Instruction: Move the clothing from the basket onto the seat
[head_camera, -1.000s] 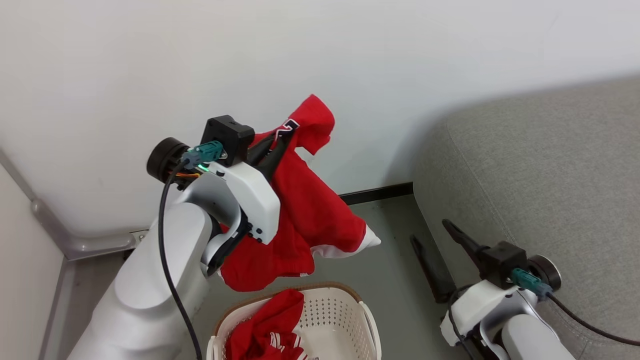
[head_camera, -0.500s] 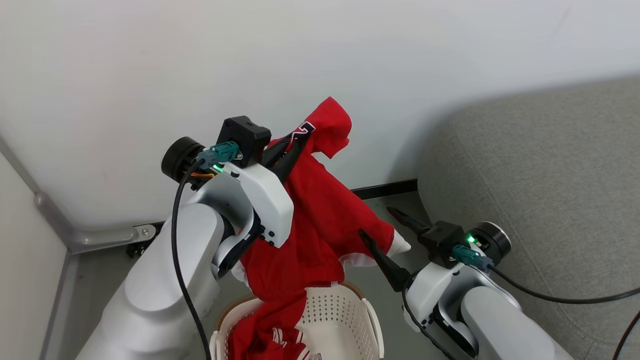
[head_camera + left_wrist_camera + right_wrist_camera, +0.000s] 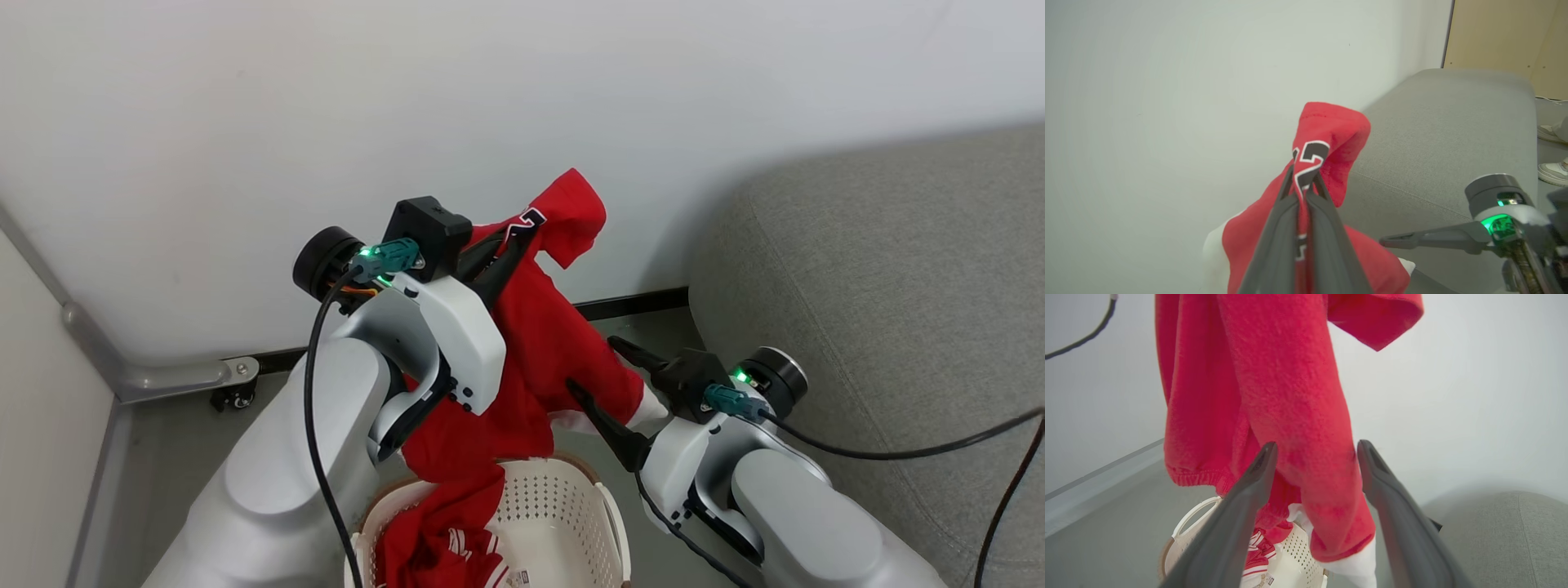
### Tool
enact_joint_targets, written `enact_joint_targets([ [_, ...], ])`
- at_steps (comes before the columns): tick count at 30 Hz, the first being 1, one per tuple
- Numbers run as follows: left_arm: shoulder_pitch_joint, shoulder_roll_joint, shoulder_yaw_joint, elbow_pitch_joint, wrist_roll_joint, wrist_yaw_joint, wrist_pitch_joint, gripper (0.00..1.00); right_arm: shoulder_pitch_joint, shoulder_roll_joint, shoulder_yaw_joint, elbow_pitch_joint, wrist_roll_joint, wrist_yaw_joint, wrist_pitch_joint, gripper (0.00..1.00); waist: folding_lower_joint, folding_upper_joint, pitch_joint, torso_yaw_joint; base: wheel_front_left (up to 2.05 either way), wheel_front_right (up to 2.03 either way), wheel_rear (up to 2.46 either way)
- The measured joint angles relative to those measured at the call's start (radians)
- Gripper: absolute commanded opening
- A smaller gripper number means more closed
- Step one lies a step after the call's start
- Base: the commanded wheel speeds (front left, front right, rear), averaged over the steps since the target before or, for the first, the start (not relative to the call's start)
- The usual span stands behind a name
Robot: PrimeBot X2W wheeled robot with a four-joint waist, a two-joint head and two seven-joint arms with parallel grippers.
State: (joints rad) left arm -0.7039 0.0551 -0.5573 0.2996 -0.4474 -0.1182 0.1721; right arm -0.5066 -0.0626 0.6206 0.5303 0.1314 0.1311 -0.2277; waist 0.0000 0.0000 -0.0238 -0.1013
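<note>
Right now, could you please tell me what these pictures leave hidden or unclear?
Head view: the bottom edge cuts off the cream perforated plastic basket, and the hanging red fabric garment covers part, so its contents are unclear.
Left wrist view: the black-and-white number print is folded at the shut left gripper; unreadable.
Right wrist view: whether the open right gripper touches the garment cannot be told.

Head view. Centre: red fleecy cloth garment (image 3: 531,343), matt, rough nap, with smooth printed numeral. 6 o'clock: cream perforated plastic basket (image 3: 563,506), smooth, faintly glossy. 3 o'clock: grey woven-fabric sofa cushion (image 3: 882,269), matt, coarse weave. 8 o'clock: silver-grey forearm shell (image 3: 286,490), smooth, satin sheen.
</note>
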Motion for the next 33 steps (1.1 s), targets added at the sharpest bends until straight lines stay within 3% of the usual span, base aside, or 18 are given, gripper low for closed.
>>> enact_joint_targets([
  [13,0.0,-0.01,-0.028,-0.016,-0.01,0.0,0.003,0.0,-0.08,-0.001,0.134,0.078,0.05,0.0,0.0,1.0,0.0,0.0,0.009,-0.002,0.0,0.0,0.0],
  [14,0.0,-0.011,-0.029,-0.018,-0.01,0.0,0.003,0.0,-0.082,0.0,0.145,0.084,0.06,0.0,0.0,0.76,0.0,0.0,0.01,-0.002,0.0,0.0,0.0],
  [15,0.0,-0.011,-0.031,-0.019,-0.01,0.0,0.003,0.0,-0.083,0.0,0.152,0.088,0.067,0.0,0.0,0.46,0.0,0.0,0.01,-0.002,0.0,0.0,0.0],
  [17,0.0,-0.012,-0.033,-0.02,-0.01,0.0,0.003,0.0,-0.091,-0.001,0.166,0.095,0.077,0.0,-0.001,0.2,0.0,0.0,0.011,-0.003,0.0,0.0,0.0],
  [18,0.0,-0.012,-0.034,-0.021,-0.01,0.001,0.003,0.0,-0.095,-0.001,0.17,0.097,0.081,0.0,-0.001,0.2,0.0,0.0,0.011,-0.004,0.0,0.0,0.0],
  [19,0.0,-0.012,-0.034,-0.021,-0.01,0.001,0.003,0.0,-0.098,-0.001,0.173,0.099,0.084,0.0,-0.001,0.03,0.0,0.0,0.012,-0.004,0.0,0.0,0.0],
  [30,0.026,-0.014,-0.032,-0.023,-0.018,0.015,-0.017,0.0,-0.11,-0.03,0.134,0.121,0.147,0.001,-0.011,0.0,0.0001,0.0,0.012,-0.019,0.0,0.0,0.0],
  [33,0.039,-0.014,-0.03,-0.023,-0.018,0.02,-0.031,0.56,-0.111,-0.045,0.103,0.119,0.166,0.001,-0.013,0.0,0.0,0.0,0.011,-0.026,0.0,0.0,0.0],
])
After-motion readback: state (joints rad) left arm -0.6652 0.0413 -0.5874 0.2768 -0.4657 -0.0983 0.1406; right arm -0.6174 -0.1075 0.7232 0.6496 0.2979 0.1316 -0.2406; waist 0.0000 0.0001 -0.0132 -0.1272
